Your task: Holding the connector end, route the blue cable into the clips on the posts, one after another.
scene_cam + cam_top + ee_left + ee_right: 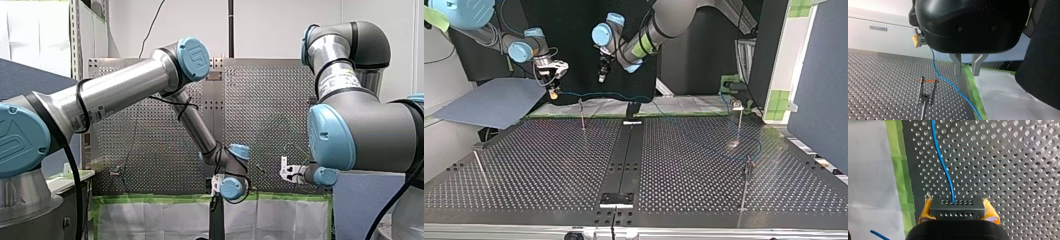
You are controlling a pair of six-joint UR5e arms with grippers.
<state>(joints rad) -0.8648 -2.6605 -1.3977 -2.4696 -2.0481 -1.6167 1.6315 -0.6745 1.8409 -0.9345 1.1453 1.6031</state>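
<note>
- The blue joint cap (194,58) at the left arm's (125,87) elbow carries a moulded emblem that looks like a U and an R joined.
- The larger blue cap (17,140) at that arm's shoulder bears a similar raised mark, only partly in view.
- A pale sticker (81,118) on the arm's silver tube has print too small to read.
- A small plate (878,28) on the white cabinet (885,42) is illegible.

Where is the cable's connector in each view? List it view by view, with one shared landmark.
Front view: too small to tell, at my right gripper.
Top view: connector at upper left, in that gripper.
Left wrist view: beside my left gripper.
Right wrist view: between the yellow pads.
Landmark: the blue cable leaving it.
</note>
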